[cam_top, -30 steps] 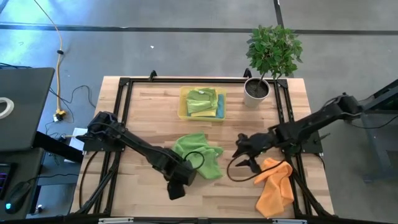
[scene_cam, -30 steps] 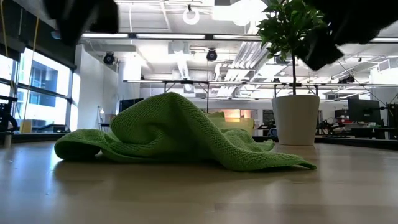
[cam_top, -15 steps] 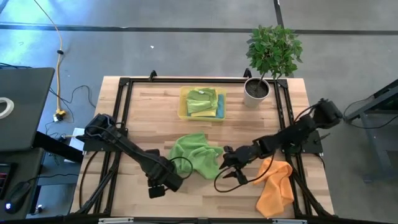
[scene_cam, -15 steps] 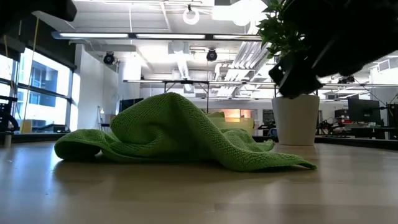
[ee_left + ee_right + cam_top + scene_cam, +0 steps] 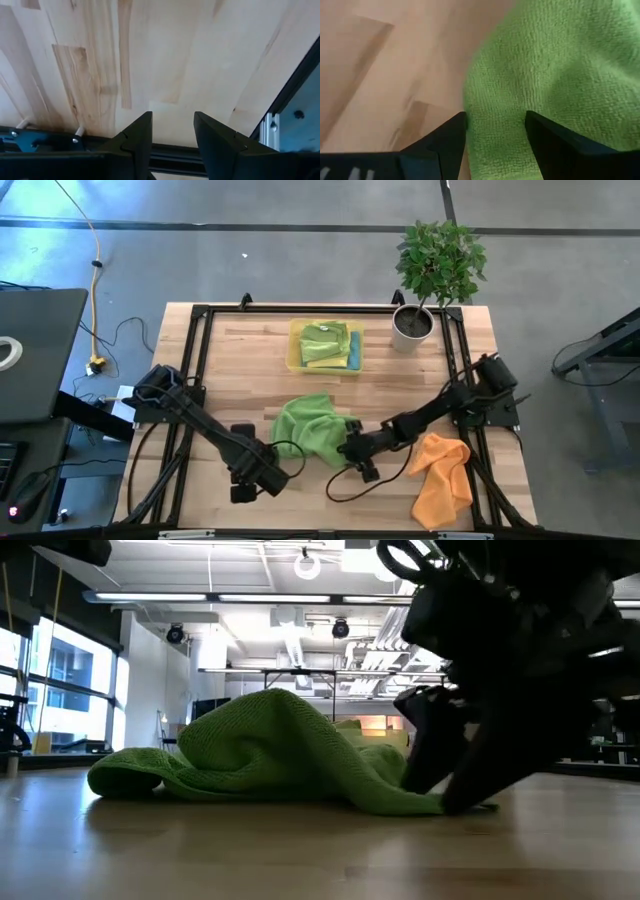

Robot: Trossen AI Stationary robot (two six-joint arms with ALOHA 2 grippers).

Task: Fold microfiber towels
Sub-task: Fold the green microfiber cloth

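A crumpled green towel (image 5: 312, 430) lies in a heap near the middle of the table (image 5: 250, 370). The right gripper (image 5: 352, 450) is down at the heap's right edge; its wrist view shows its two fingers (image 5: 445, 142) apart with a fold of green cloth (image 5: 550, 75) running between them, not clamped. An orange towel (image 5: 440, 480) lies rumpled near the table's front right corner, beside the right arm. At the back, a yellow tray (image 5: 294, 350) holds folded cloths, green on top with yellow and blue edges showing. A potted plant (image 5: 435, 270) stands at the back right corner. The left gripper (image 5: 245, 485) hovers just left of the green heap; its wrist view shows fingers (image 5: 137, 137) apart over bare wood. The low view shows the gripper (image 5: 440, 765) touching the table against the towel's (image 5: 270, 755) edge, which the high view cannot confirm.
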